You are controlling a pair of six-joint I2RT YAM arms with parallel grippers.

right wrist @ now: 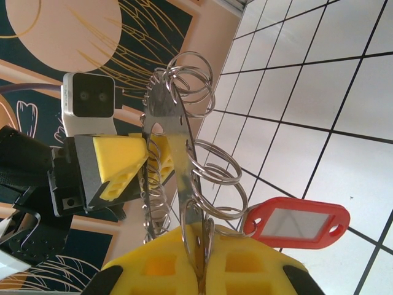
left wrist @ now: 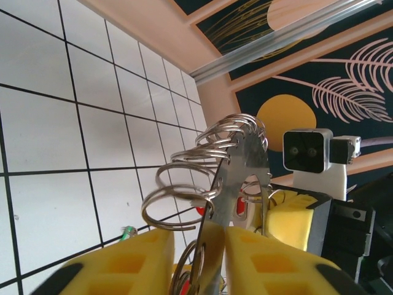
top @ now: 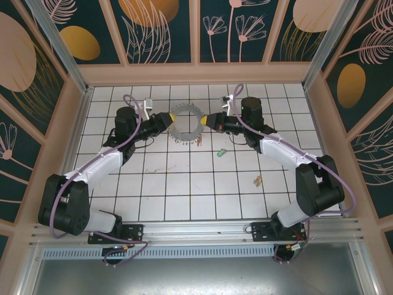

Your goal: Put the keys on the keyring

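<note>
bench [top: 184,190]: white tiles | keyring [top: 185,137]: upper centre of top view, between both grippers | left gripper [top: 172,117]: closing on keyring's left edge | right gripper [top: 204,120]: clamped on keyring's right edge | green key [top: 221,152], brass key [top: 258,179]: loose on tiles, lower right of keyring

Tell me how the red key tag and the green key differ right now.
The red key tag hangs from a split ring on the keyring, lifted off the tiled floor. The green key lies loose on that floor, apart from the keyring. The red key tag is already threaded on; the green key is not yet. Both are small beside the keyring.
</note>
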